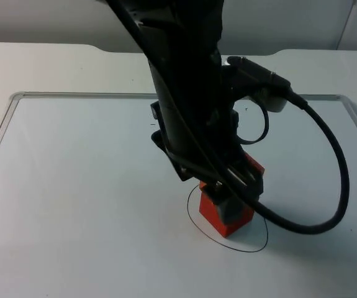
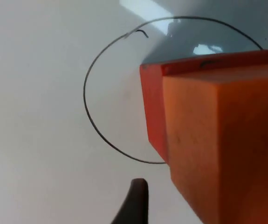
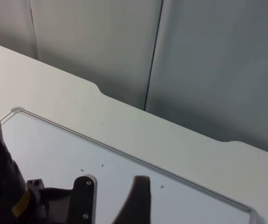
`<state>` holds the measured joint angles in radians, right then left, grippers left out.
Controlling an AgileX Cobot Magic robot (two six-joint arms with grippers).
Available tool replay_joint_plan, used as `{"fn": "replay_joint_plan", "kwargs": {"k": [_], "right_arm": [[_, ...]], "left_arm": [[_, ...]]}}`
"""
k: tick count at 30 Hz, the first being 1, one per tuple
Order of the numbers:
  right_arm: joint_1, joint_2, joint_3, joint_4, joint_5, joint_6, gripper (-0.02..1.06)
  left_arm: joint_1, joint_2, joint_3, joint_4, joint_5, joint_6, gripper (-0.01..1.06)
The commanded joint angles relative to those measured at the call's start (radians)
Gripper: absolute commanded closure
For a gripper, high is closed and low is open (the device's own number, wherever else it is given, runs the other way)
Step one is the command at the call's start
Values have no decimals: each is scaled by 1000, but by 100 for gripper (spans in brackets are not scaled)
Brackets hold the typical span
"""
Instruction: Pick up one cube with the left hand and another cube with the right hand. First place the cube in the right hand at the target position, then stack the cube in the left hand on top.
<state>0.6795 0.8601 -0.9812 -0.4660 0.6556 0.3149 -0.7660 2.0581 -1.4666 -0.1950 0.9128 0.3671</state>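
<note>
Inside the drawn circle (image 1: 228,217), left gripper (image 1: 231,189) atop stacked cubes (image 1: 226,214)

An orange cube and a red cube are showing smooth, matt faces that look like plastic. The white table (image 1: 72,186) is looking smooth, giving off a faint sheen.

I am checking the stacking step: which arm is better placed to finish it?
Left. The left gripper is at the drawn circle, open around the upper cube on the lower cube; the right arm waits away.
</note>
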Motion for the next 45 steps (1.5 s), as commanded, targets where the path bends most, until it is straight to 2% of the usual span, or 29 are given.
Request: {"fn": "replay_joint_plan", "kwargs": {"k": [1, 5, 13, 19, 26, 29, 30, 33, 34, 35, 37, 39, 44, 45], "right_arm": [[3, 5, 4, -1, -11, 3, 27], [3, 5, 4, -1, -11, 3, 27], [3, 5, 4, 0, -11, 3, 27], [3, 5, 4, 2, -11, 1, 27], [3, 2, 4, 22, -17, -12, 27], [3, 0, 4, 91, -28, -105, 27], [3, 0, 4, 91, -28, -105, 27], [3, -30, 18, 214, -72, -234, 27], [3, -30, 18, 214, -72, -234, 27], [3, -59, 48, 246, -102, -267, 27], [3, -99, 90, 245, -117, -271, 27], [3, -117, 113, 245, -119, -271, 27], [3, -221, 210, 277, -95, -271, 27], [3, -221, 210, 277, -95, -271, 27]], "left_arm": [[-5, -27, -13, 8, 13, -4, 26], [-5, -48, -33, 58, 77, -13, 26], [-5, -167, -36, 307, 155, -182, 26], [-5, -324, -36, 336, 144, -191, 26], [-5, -631, -36, 330, 96, -227, 26], [-5, -753, -32, 336, 96, -240, 26], [-5, -753, -32, 336, 96, -240, 26], [-5, -870, 3, 336, 93, -244, 26], [-5, -870, 3, 336, 93, -244, 26], [-5, -927, 45, 336, 79, -248, 26], [-5, -1013, 118, 336, 56, -267, 26], [-5, -1057, 165, 336, 40, -270, 26], [-5, -1263, 418, 368, -37, -345, 26], [-5, -1263, 418, 368, -37, -345, 26]]}}
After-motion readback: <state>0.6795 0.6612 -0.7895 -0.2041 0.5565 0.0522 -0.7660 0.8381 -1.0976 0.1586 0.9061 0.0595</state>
